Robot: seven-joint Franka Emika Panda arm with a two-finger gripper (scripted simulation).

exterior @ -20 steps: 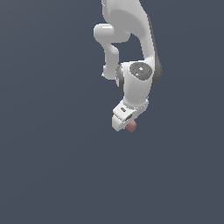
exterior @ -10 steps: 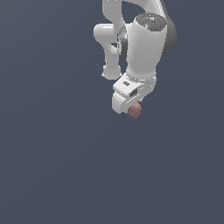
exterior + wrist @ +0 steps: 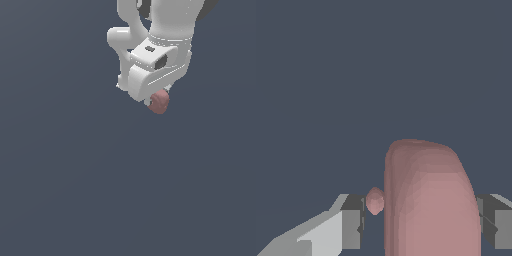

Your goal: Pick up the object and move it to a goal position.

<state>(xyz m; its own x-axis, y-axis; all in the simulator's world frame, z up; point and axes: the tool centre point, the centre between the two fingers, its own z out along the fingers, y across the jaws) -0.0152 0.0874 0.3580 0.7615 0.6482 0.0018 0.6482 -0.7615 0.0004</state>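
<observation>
under the white arm, toward the upper right of the exterior view, the pincer [image 3: 156, 102] is clamped on the object [image 3: 160, 102], a small dusty pink-red lump poking out below the housing. wrist view: object [image 3: 431, 200] sits between the dark finger pads [image 3: 353, 222], with a small nub on one side by a pad. smooth, rounded, bean-like, matte. likely light and stiff, maybe slippery since curved, so a hold across its narrow middle looks safest. plain grey-blue ground all around, no goal marker visible.
</observation>
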